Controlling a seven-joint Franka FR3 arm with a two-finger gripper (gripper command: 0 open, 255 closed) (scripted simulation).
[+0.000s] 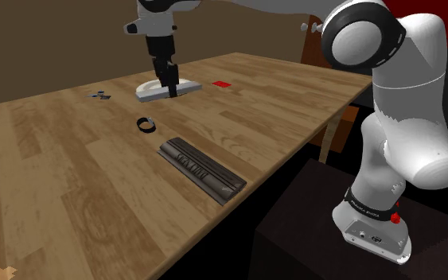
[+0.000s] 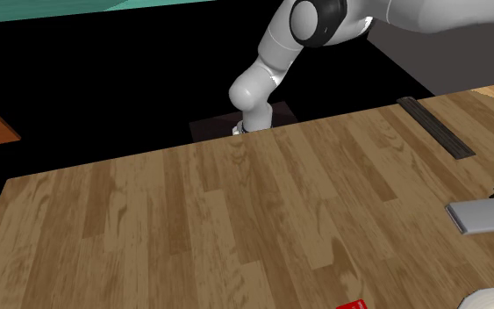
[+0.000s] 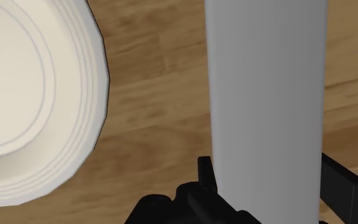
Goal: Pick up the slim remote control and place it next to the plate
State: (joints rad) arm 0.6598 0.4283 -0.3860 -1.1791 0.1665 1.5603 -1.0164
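DESK: Where is the remote?
PHOTOGRAPHER: Upper middle of the shoulder view — the grey remote (image 1: 185,86) is just beside the white plate (image 1: 145,91), low at the wooden table (image 1: 71,183); resting or raised, I cannot tell.
DESK: And the gripper?
PHOTOGRAPHER: The gripper (image 1: 169,84) stands over it, its black fingers (image 3: 204,173) pinching the remote by both long sides — the wrist view shows the plate's rim close alongside, apart. A small red thing (image 1: 222,83) lies right of the remote; a black ring (image 1: 146,125) and a dark ribbed bar (image 1: 202,169) lie toward frame centre.
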